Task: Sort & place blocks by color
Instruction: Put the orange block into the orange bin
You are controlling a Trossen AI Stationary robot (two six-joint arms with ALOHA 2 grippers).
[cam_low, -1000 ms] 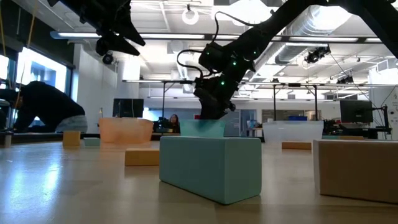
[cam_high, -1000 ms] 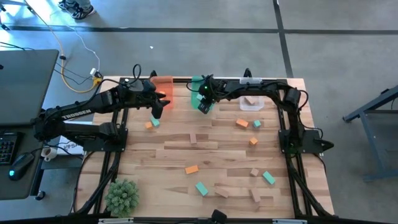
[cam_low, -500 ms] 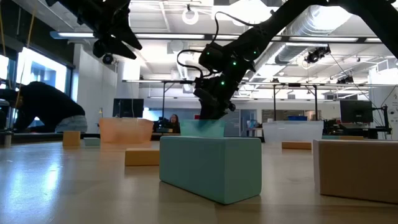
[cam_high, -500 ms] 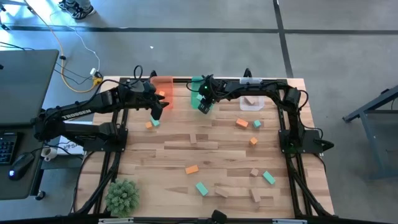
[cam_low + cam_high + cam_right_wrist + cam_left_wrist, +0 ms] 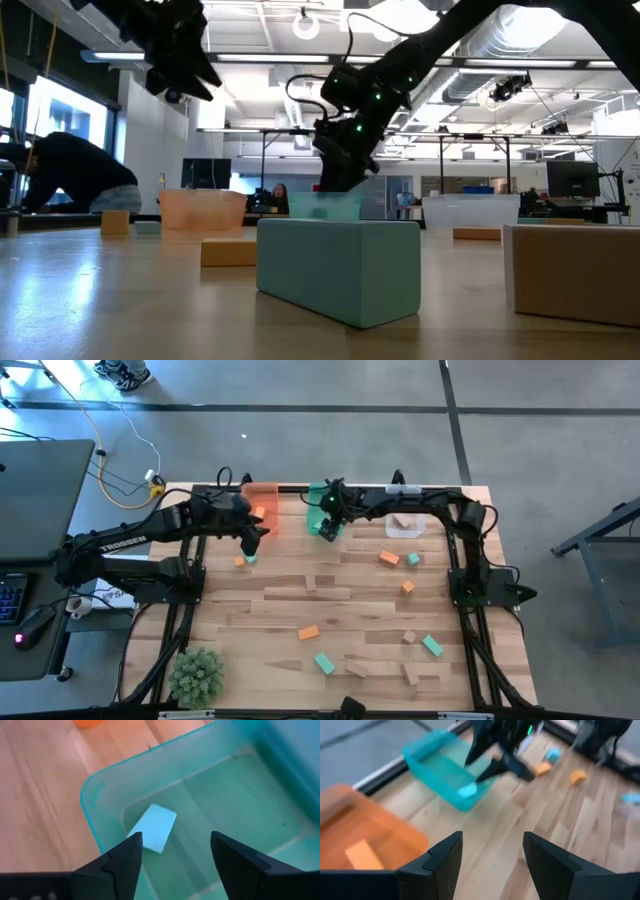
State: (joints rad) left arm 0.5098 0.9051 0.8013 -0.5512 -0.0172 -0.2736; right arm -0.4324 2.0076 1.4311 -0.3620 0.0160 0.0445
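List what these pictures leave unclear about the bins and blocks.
- Green bin: far side cut off in the right wrist view.
- Orange bin: partly hidden by the left arm in the high view; blurred in the left wrist view.
- Clear bin: contents too small to count, high view.

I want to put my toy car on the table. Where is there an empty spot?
The middle of the table is bare, between the orange block and the small orange block. The back edge is crowded: orange bin, green bin, clear bin and both robot hands.
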